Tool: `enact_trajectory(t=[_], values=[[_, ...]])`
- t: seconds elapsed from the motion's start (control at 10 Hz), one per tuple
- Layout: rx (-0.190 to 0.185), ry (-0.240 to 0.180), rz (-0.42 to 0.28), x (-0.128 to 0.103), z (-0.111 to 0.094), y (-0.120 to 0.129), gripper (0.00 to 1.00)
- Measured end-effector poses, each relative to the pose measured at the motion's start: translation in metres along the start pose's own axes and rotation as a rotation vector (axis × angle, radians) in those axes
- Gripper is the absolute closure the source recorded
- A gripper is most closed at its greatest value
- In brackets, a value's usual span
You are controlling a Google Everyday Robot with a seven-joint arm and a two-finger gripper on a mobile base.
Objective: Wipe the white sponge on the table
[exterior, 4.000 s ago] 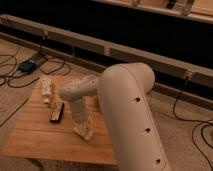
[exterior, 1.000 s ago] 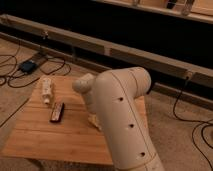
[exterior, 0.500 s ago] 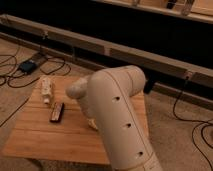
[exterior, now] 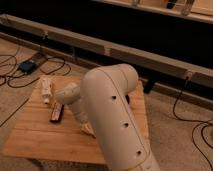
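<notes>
I have one view only, looking down and forward from high up behind my own arm [exterior: 112,120], which sits very near the lens and fills the middle and lower right. Past it I see the table [exterior: 37,132] below and left, and the cabled floor and dark wall beyond. The gripper [exterior: 86,129] lies low by the table, mostly hidden behind the arm.
</notes>
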Motion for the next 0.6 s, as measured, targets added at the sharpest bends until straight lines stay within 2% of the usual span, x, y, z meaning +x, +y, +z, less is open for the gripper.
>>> enact_trajectory(t=[0.3,0.6], values=[[0.032,0.002,-0.062,-0.008,-0.008,0.022,1.0],[0.046,-0.02,-0.097,-0.02,-0.02,0.038,1.0]])
